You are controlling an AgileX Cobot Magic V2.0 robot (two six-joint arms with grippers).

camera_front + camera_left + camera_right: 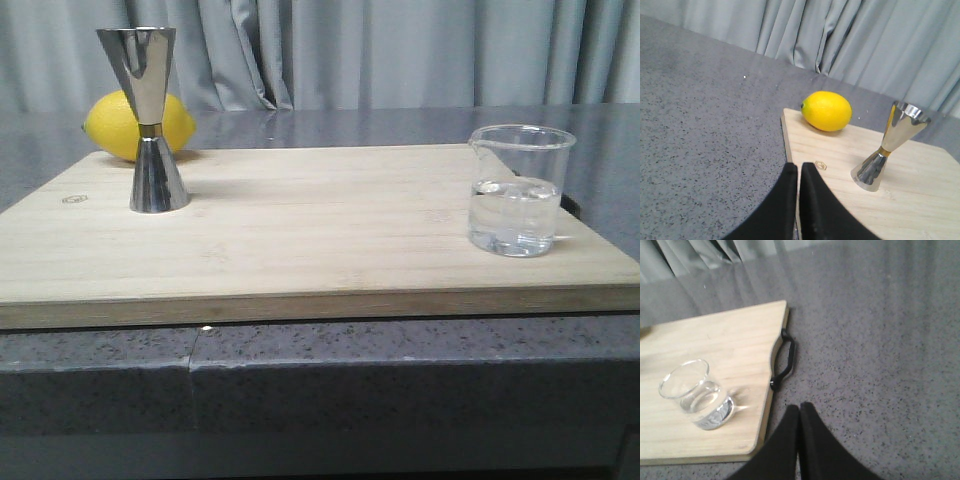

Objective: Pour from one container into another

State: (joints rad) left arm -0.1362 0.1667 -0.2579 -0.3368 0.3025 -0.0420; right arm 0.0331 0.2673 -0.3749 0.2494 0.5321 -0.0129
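front view: a small clear glass beaker [518, 190] stands upright near the right edge of a pale wooden cutting board [300, 235], roughly half full of clear liquid, its pouring lip turned toward the board's middle. well apart from it, at the far left of the board, a shiny steel jigger [152, 120] stands upright on its lower cone, with a yellow lemon [125, 125] just behind it. neither arm shows in this view.

in the right wrist view the right gripper [799, 412] has its black fingers pressed together, hanging over the grey speckled counter [880, 350] just off the board's edge, near a black handle [784, 357] on that edge. the beaker [696, 394] lies to one side of the fingers, on the board, close but not touching. this arm looks nearest, so it would likely take the beaker.

in the left wrist view the left gripper [799, 172] is likewise closed and empty, by the board's corner, the jigger [887, 147] near.
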